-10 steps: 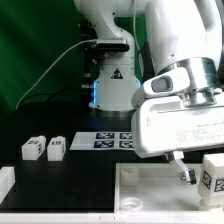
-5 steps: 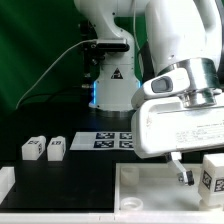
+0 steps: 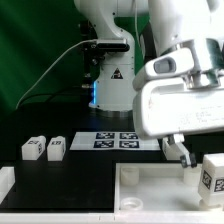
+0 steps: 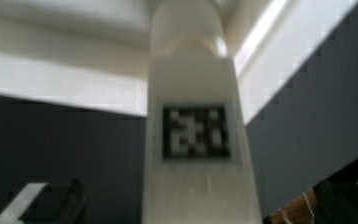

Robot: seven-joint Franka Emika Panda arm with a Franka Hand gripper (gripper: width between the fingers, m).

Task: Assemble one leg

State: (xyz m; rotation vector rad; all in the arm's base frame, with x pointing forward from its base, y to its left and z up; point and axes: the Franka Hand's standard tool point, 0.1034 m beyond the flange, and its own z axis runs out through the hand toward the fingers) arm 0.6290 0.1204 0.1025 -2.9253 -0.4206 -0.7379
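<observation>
A white leg point(image 3: 213, 172) with a square tag stands upright on the white panel point(image 3: 150, 192) at the exterior view's right edge. My gripper point(image 3: 182, 152) hangs just above the panel, with its fingers on either side of this leg. In the wrist view the leg point(image 4: 197, 130) runs as a tall white post down the middle, between my fingers point(image 4: 43, 205). Dark gaps separate it from each finger, so the gripper point(image 4: 190, 208) is open and holds nothing. Two more legs point(image 3: 33, 148) point(image 3: 56, 148) lie side by side on the black table at the left.
The marker board point(image 3: 115, 140) lies flat behind the panel, in front of the robot base point(image 3: 108, 85). The panel lies at the front right of the table. A green backdrop stands behind.
My gripper and wrist have risen away from the panel surface. The leg at the right stays standing where it was.
</observation>
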